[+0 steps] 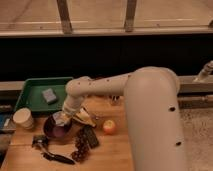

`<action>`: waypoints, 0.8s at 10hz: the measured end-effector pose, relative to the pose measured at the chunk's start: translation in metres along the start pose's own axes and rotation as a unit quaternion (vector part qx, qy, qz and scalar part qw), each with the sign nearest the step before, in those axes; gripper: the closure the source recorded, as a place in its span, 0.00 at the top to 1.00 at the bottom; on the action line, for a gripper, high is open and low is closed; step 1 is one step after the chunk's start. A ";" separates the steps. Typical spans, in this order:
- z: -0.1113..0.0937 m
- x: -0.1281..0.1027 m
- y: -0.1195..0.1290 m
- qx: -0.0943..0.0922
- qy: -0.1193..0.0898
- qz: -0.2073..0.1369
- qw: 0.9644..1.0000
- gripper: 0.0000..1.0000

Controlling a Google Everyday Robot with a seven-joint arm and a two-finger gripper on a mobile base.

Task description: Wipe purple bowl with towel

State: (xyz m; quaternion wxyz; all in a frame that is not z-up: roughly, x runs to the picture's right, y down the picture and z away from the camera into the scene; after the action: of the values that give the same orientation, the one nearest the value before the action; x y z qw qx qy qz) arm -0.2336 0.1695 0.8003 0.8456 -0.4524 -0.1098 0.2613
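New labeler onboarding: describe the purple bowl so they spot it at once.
On the wooden table, look just in front of the green tray. The bowl sits under the gripper, right of the white cup; it is the only round, dark purple dish.

Wooden table [122, 152] carries green tray [33, 98], purple bowl [53, 133], cup [23, 119], apple [109, 127]; gripper [63, 119] over bowl.
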 end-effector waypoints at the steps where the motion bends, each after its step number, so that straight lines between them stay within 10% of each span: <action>1: 0.005 -0.013 0.000 -0.002 0.001 -0.010 1.000 0.00; 4: 0.017 -0.030 0.026 -0.015 0.003 -0.044 0.999 0.00; 8: 0.016 0.009 0.054 -0.026 0.009 -0.029 0.999 0.00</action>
State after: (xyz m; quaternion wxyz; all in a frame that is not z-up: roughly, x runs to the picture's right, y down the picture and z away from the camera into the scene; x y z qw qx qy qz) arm -0.2511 0.2104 0.7651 0.8420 -0.4727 -0.1224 0.2295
